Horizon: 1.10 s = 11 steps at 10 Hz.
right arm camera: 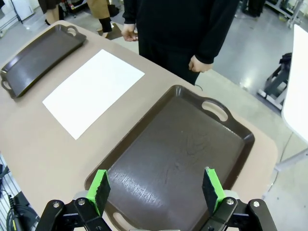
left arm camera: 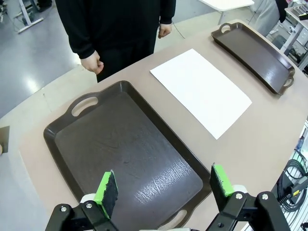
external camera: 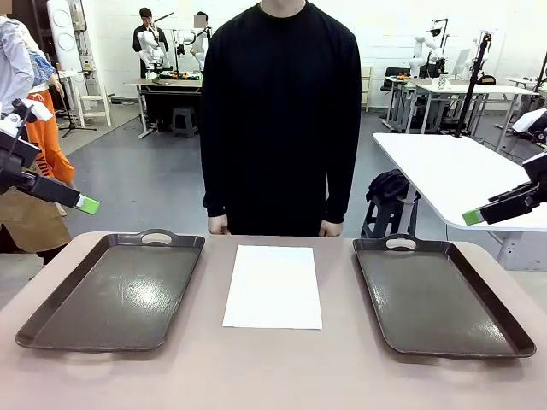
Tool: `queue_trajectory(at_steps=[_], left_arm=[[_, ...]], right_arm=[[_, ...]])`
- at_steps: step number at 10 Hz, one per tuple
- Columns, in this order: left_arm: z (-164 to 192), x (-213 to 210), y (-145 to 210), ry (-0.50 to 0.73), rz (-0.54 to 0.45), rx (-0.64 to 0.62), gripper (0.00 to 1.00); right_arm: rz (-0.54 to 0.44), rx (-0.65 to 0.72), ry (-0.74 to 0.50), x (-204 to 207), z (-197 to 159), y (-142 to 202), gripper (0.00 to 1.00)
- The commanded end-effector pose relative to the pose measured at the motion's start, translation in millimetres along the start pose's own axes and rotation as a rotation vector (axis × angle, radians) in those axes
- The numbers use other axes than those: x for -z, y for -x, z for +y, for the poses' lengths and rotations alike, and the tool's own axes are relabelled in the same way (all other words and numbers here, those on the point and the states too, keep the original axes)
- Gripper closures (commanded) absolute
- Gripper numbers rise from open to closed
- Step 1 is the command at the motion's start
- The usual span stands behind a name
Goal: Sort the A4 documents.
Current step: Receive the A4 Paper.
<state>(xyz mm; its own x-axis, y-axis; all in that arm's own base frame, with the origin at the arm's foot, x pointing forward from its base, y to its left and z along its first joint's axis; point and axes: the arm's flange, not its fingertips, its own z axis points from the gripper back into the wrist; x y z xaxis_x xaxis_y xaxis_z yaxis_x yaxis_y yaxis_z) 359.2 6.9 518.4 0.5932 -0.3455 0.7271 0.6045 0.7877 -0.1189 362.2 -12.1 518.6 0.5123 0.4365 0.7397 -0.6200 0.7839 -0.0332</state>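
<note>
At table (external camera: 273,367) middle, between left tray (external camera: 111,295) and right tray (external camera: 440,295): white A4 documents (external camera: 273,287), flat, long side running near edge to far edge, apart from both trays. One sheet or stack, cannot tell. Trays dark brown. Left gripper (left arm camera: 163,185) hangs high over table's left side, aimed down at left tray, jaws spread wide, grasping nothing. Right gripper (right arm camera: 156,188) likewise over right tray, released, nothing between green pads (right arm camera: 100,190). Person (external camera: 280,120) stands at far edge, hands loosely curled beside table rim, apart from paper.
</note>
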Motion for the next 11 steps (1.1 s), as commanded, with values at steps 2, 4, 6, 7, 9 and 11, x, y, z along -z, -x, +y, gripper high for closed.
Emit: queue_trajectory(at_steps=[2,4,6,7,9,11], left_arm=[[0.0,0.0,0.0,0.0,0.0,0.0,0.0],[0.0,0.0,0.0,0.0,0.0,0.0,0.0],[0.0,0.0,0.0,0.0,0.0,0.0,0.0],[0.0,0.0,0.0,0.0,0.0,0.0,0.0],[0.0,0.0,0.0,0.0,0.0,0.0,0.0],[0.0,0.0,0.0,0.0,0.0,0.0,0.0]], right_arm=[[0.0,0.0,0.0,0.0,0.0,0.0,0.0],[0.0,0.0,0.0,0.0,0.0,0.0,0.0],[0.0,0.0,0.0,0.0,0.0,0.0,0.0],[0.0,0.0,0.0,0.0,0.0,0.0,0.0],[0.0,0.0,0.0,0.0,0.0,0.0,0.0],[0.0,0.0,0.0,0.0,0.0,0.0,0.0]])
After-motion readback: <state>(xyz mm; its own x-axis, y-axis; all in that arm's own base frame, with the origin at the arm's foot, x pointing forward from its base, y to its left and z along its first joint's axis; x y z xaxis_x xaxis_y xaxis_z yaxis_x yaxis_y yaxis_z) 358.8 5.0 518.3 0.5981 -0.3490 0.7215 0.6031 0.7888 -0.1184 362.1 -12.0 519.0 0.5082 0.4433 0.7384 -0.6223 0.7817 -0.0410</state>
